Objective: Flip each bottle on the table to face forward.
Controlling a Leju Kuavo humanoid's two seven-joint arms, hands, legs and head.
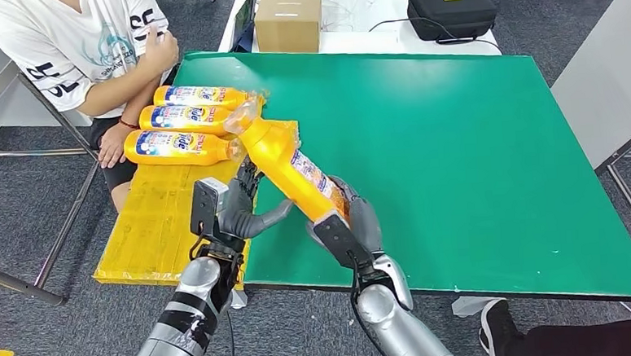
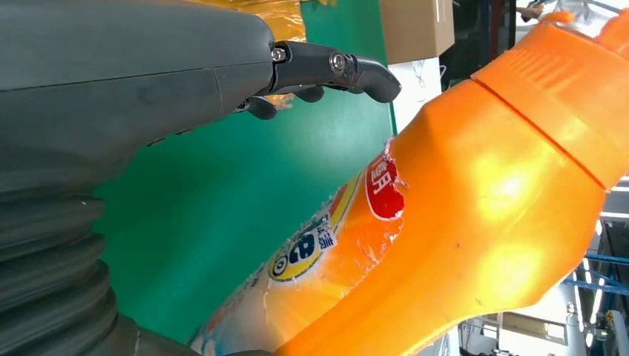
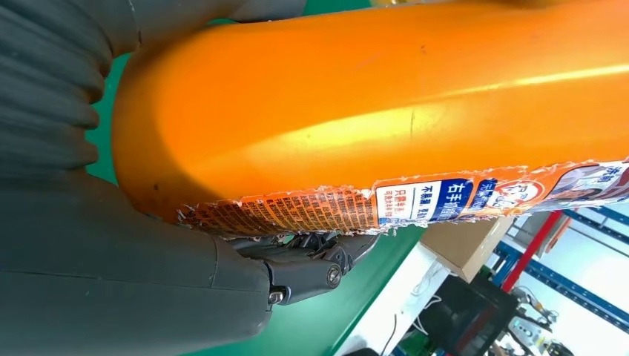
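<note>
Gripping the orange bottle (image 1: 291, 167) at its base end with the right hand (image 1: 351, 225), fingers wrapped around the body, lifting it tilted above the green table (image 1: 457, 138) so the body can be turned. Pointing its capped neck toward the three bottles (image 1: 183, 120) lying side by side at the table's left edge, labels up, probably done already. Hovering the left hand (image 1: 236, 211) just beside the held bottle, fingers (image 2: 337, 70) apart and grasping nothing, seemingly waiting to steady or take the bottle during the turn. Showing the torn back label (image 3: 334, 208) in the right wrist view, the front label (image 2: 311, 248) in the left wrist view, so likely mid-flip. Resting on the table's left edge, a yellow sheet (image 1: 156, 227). Sitting beyond that edge, a person (image 1: 85, 51), one hand near the row.
</note>
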